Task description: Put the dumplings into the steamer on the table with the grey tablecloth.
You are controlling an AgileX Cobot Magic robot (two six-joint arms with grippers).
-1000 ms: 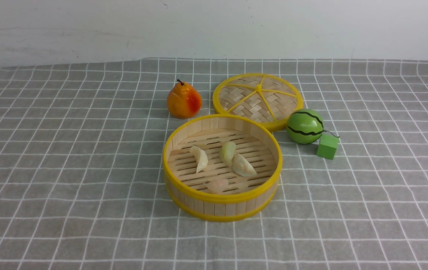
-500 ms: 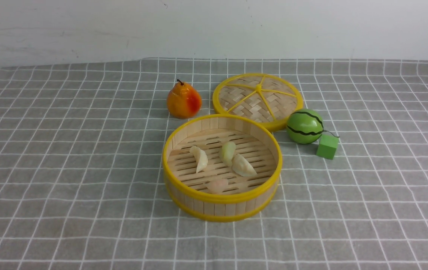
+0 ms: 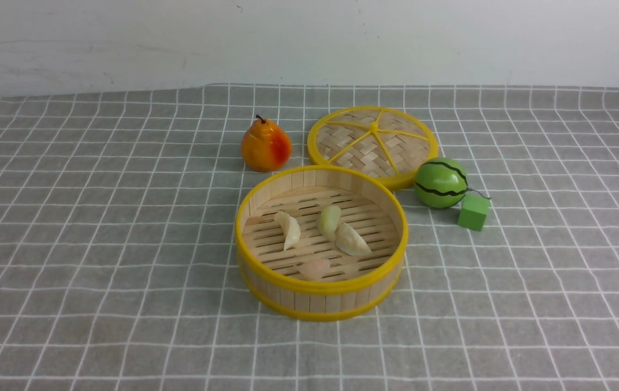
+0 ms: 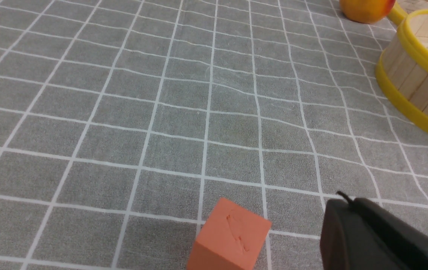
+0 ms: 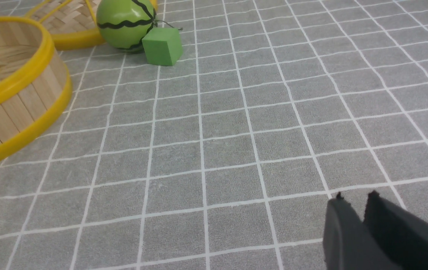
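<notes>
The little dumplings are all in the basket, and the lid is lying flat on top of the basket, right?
Not quite. The dumplings are in the basket, but the lid is not on top of it. The front view shows it lying flat on the cloth behind the basket, which is open.

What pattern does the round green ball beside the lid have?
The green ball has wavy black stripes, like a watermelon; the right wrist view shows it best.

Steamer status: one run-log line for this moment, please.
steamer: lid off | dumplings: four inside | left gripper: shut, empty | right gripper: slightly parted, empty
</notes>
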